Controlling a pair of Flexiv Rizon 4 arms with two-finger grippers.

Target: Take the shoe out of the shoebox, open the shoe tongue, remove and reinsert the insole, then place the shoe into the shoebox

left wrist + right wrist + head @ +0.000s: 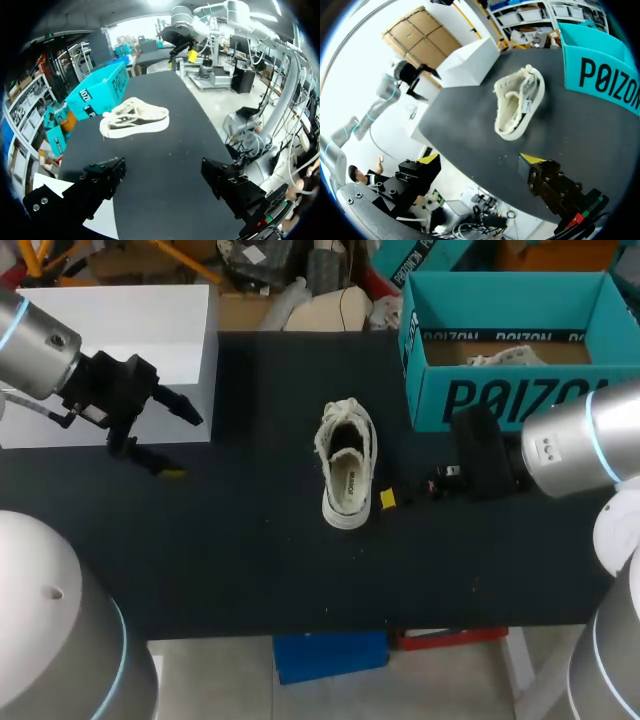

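The shoe (pixel 347 475) stands sole down near the middle of the counter (pixel 250 550), out of the shoebox (pixel 500 395). Its long axis runs straight away from me, with the toe far and the heel near.

My left end effector (pixel 162 167) is open and empty, well apart from the shoe. My right end effector (pixel 481 159) is also open and empty, raised to the right of the shoe.

I judge the tongue comes next. I'd steady the heel with the right, then pinch only the tongue from above the laces and lift it toward the toe.

Cream-white shoe (pixel 347 480), teal shoebox (pixel 480 400) with black lettering, black table (pixel 240 540)
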